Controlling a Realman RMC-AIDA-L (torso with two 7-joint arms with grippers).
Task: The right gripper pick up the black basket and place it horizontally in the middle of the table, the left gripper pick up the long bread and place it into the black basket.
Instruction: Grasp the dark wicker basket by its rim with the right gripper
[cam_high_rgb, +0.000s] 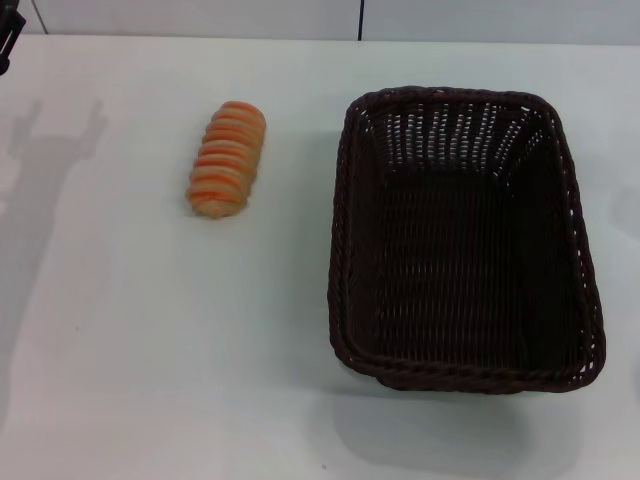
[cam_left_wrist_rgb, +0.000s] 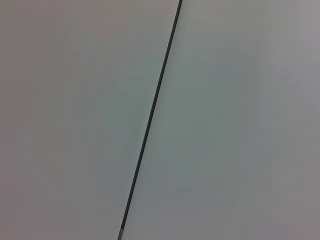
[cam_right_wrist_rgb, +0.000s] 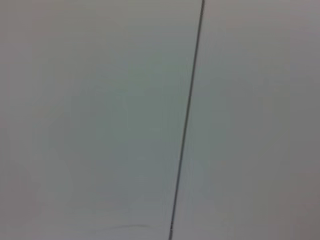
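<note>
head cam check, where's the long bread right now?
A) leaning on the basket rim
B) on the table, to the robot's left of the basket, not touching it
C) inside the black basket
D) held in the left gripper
B: the long bread lies on the bare table, with a clear gap to the black basket on its right.

Head view bright, even overhead light. Worktop (cam_high_rgb: 150, 350) washed white, no hard glare. Soft grey arm-shaped shadow on its far left side; fainter shadow at the near edge of the black basket (cam_high_rgb: 465, 240). Long bread (cam_high_rgb: 227, 158) slightly soft-edged. Both wrist views flat, dim grey, one thin dark line.
</note>
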